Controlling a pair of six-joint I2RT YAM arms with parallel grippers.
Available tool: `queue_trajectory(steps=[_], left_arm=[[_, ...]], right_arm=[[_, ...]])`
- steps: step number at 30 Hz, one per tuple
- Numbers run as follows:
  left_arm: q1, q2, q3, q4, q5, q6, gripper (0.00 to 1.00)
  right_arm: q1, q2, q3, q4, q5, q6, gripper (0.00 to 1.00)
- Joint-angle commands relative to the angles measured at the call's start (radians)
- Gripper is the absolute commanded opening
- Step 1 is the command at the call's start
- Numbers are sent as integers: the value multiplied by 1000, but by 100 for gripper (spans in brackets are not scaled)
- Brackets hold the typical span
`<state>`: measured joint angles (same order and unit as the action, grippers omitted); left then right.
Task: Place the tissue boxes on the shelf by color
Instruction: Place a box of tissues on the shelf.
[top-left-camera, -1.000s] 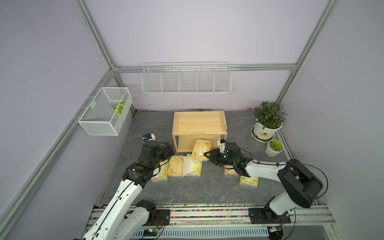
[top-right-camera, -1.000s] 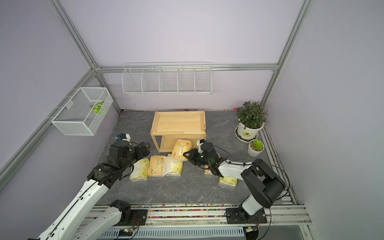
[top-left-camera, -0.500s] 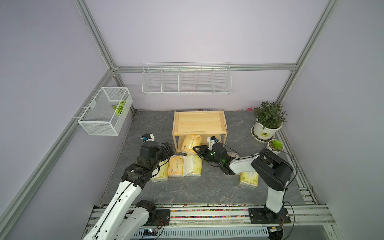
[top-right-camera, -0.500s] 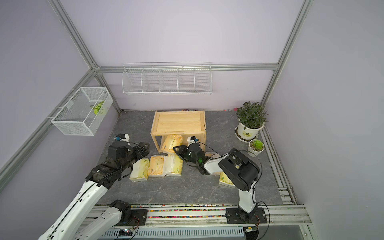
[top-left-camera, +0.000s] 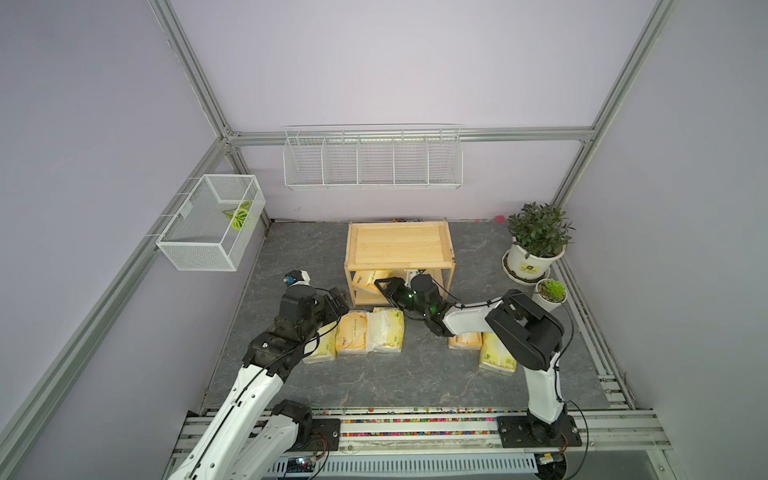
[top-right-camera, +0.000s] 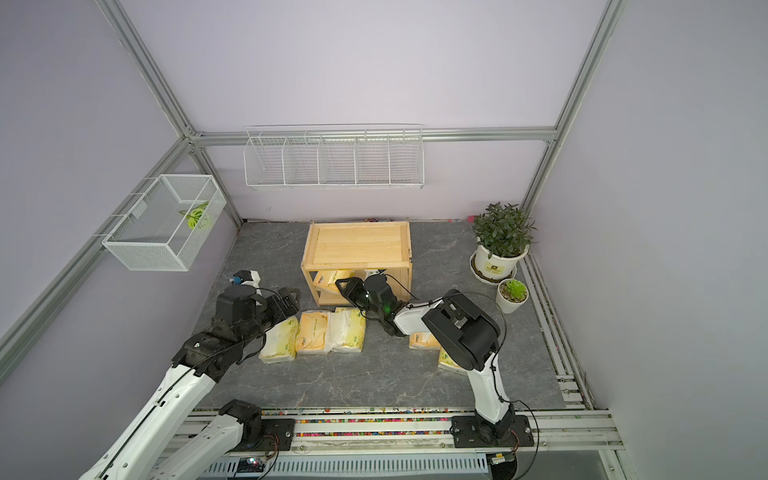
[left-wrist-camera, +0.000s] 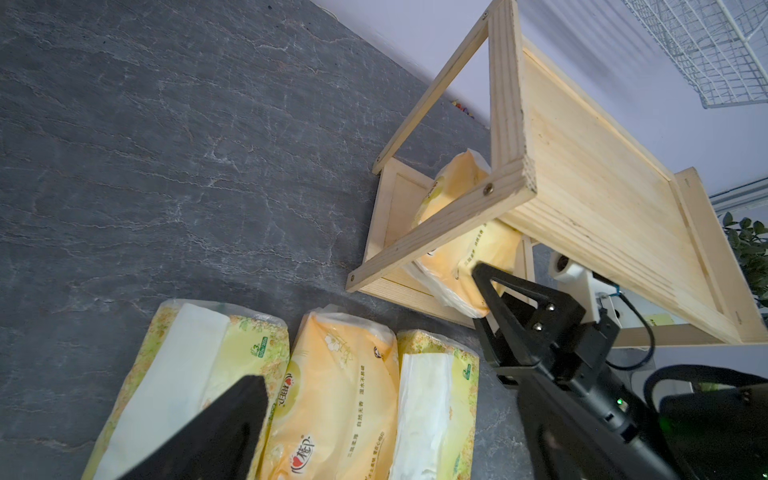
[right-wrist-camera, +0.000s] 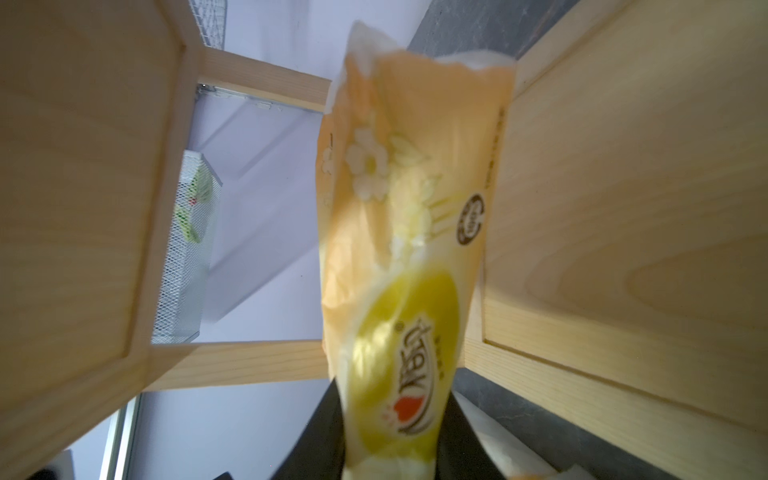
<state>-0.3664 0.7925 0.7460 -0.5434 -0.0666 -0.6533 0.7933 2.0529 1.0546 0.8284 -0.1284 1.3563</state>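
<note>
Right end effector (left-wrist-camera: 484, 297) pinching orange pack (right-wrist-camera: 399, 249) in shelf (top-left-camera: 399, 245) (wrist view only), left end effector (top-left-camera: 337, 300) wide

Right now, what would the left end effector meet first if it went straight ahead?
Most likely the pale yellow-green tissue pack under the open left end effector; depth is unclear, so perhaps the orange pack beside it.

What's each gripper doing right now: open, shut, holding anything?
Left gripper: open, holding nothing.
Right gripper: shut on the orange tissue pack, inside the lower tier of the shelf.
</note>
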Motion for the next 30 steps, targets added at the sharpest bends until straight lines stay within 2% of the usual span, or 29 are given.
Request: queue_trajectory(steps=[1,10,12,13,14,16,17,30], left_arm=[[5,-15,-16,10,9,0,100],[5,-3,-27,33,16,-5,100],[5,1,-27,36,19,-5,100],[5,2,-27,37,19,-5,100],[4,2,-27,37,19,-6,100],[5,2,-28,40,21,-6,100],[5,2,-27,40,23,-6,100],[5,7,-19,48,43,-2,100]], right_arm=[[4,23,23,-43,10,-30,32],[-2,20,24,-112,19,-61,32],[-6,18,22,-125,21,-66,36],[-9,17,22,-126,17,-73,46],[-12,13,22,-134,14,-79,61],[-15,-4,17,-155,17,-98,78],[-17,-16,13,-171,23,-111,82],[-32,-119,-20,-292,77,-208,86]])
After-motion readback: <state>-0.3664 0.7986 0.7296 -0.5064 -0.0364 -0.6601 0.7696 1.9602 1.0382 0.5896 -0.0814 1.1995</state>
